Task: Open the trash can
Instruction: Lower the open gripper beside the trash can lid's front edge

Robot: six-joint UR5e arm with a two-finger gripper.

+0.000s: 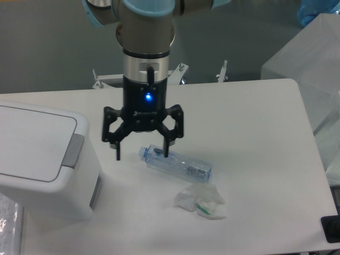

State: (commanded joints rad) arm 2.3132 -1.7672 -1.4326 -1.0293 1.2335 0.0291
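The trash can (37, 154) is a big white boxy bin at the left edge of the table, its flat lid down and its grey push tab (73, 151) facing right. My gripper (141, 155) hangs open above the table just right of the bin, fingers pointing down, nothing between them. Its left fingertip (117, 155) is a short way right of the grey tab; its right fingertip (166, 153) stands over the cap end of a clear plastic bottle.
A clear plastic bottle (178, 164) lies on its side in the middle of the white table (255, 159). A crumpled white wrapper (202, 202) lies just in front of it. The arm's base column (146, 69) stands at the back edge.
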